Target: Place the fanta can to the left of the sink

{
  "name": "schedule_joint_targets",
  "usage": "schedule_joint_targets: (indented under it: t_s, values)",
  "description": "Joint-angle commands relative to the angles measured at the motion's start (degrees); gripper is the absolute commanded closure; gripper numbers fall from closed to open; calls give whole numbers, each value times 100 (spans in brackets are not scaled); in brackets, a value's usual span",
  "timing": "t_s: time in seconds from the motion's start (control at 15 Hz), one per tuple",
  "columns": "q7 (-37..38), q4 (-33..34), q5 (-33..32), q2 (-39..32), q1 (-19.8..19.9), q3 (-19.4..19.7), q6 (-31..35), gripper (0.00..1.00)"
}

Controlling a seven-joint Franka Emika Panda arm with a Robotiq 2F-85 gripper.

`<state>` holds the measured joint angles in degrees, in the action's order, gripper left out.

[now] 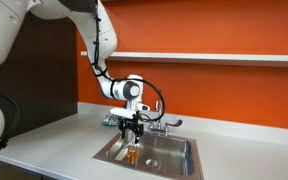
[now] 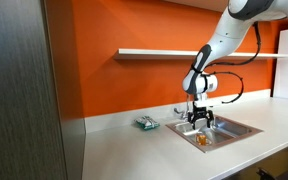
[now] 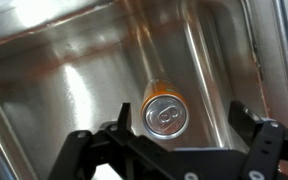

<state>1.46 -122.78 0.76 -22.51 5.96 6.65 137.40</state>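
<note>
Your fanta can (image 3: pixel 164 112) stands upright on the floor of the sink (image 1: pixel 170 150), which is set near the worktop's back edge. Your gripper (image 1: pixel 132 128) hovers just above it, jaws spread, holding nothing. Grasp, lift and placement all remain.

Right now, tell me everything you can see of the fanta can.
The fanta can is small and orange-sided, with a pale metallic top and pull tab. It stands upright on the floor of the sink, resting on nothing else. The pincer hangs open above it, not touching.
</note>
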Motion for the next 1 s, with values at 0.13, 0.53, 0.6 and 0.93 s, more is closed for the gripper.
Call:
schedule_joint_targets:
  t_s: [0.13,0.53,0.6,0.93]
  values:
    - [36,-91,12,6,38,-6,97,0]
    - [10,-192,53,-42,49,-23,202,0]
    - [17,-198,45,-63,46,-20,238,0]
    - [-21,-182,107,-248,85,-42,447,0]
